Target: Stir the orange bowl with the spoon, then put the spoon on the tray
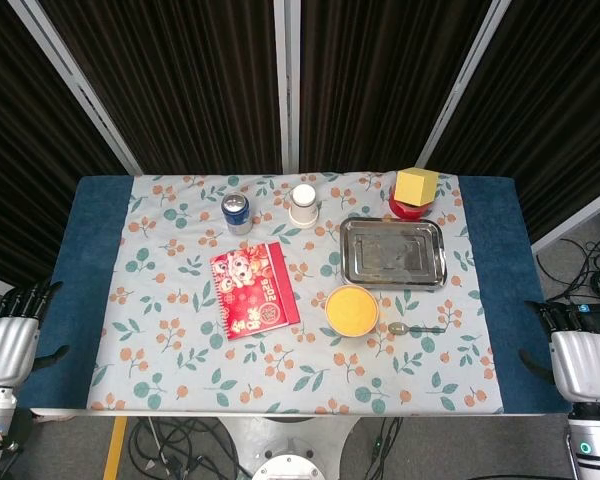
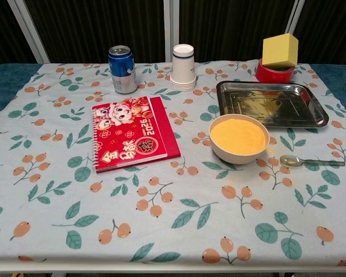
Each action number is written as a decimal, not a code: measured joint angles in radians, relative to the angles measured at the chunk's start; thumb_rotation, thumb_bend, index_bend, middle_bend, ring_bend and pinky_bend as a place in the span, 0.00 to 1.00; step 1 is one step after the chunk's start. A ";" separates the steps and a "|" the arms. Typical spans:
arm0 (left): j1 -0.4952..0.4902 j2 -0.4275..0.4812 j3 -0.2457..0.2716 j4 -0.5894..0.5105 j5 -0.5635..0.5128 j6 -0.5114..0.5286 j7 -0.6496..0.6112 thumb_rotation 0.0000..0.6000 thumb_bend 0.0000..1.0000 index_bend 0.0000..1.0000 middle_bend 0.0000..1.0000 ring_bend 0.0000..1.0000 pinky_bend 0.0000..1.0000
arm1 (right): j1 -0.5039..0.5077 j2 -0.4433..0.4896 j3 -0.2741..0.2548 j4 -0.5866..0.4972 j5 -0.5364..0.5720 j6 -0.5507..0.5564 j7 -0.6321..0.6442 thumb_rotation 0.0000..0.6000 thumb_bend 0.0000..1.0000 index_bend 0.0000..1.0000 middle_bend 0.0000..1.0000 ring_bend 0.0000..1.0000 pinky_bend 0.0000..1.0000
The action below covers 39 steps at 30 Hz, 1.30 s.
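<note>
The spoon (image 2: pixel 310 161) is lying flat on the floral tablecloth (image 2: pixel 161 231), just beside the orange bowl (image 2: pixel 239 137) on its right, with the scoop end pointing toward the bowl and the handle running away from it. In the head view the spoon (image 1: pixel 414 328) is sitting just to the lower right of the bowl (image 1: pixel 352 310), close to it, though whether the two are touching cannot be told. The bowl is standing upright, filled with an even orange mass. Directly behind it the metal tray (image 2: pixel 269 104) is resting, near the bowl; the chest view is not making clear whether they touch.

Behind the tray a yellow block (image 2: pixel 279 49) is sitting on top of a red round container (image 2: pixel 274 73). To the left of the tray a stack of white paper cups (image 2: pixel 183 67) is standing upright, and further left a blue drink can (image 2: pixel 122 69) is standing too. In front of the can a red spiral notebook (image 2: pixel 135 133) is lying flat.

Both hands are held in the air beside the near corners of the table, well apart from everything. The left hand (image 1: pixel 8 340) is holding nothing, its fingers extended and slightly apart. The right hand (image 1: pixel 582 355) is likewise holding nothing, fingers stretched forward and slightly spread.
</note>
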 measured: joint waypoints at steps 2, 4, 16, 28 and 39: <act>0.003 -0.004 0.001 0.001 -0.001 0.005 0.002 1.00 0.09 0.16 0.16 0.13 0.14 | -0.001 0.002 -0.002 0.000 -0.001 -0.001 0.002 1.00 0.14 0.21 0.28 0.19 0.29; 0.006 -0.007 0.001 0.002 0.000 0.012 0.004 1.00 0.09 0.16 0.16 0.13 0.14 | -0.001 0.002 -0.003 0.001 -0.001 -0.002 0.004 1.00 0.14 0.21 0.28 0.19 0.29; 0.015 -0.012 0.008 0.000 0.013 0.026 -0.002 1.00 0.09 0.16 0.16 0.13 0.14 | -0.004 0.012 -0.011 0.000 -0.029 0.005 0.031 1.00 0.14 0.22 0.34 0.25 0.30; 0.021 -0.026 0.018 0.024 0.002 0.008 -0.033 1.00 0.09 0.16 0.16 0.13 0.14 | 0.133 -0.032 0.017 -0.009 -0.021 -0.193 -0.039 1.00 0.13 0.42 0.91 0.93 1.00; 0.016 -0.034 0.020 0.042 -0.006 -0.014 -0.055 1.00 0.09 0.16 0.16 0.13 0.14 | 0.322 -0.173 0.037 0.097 0.135 -0.522 -0.102 1.00 0.17 0.46 0.94 0.96 1.00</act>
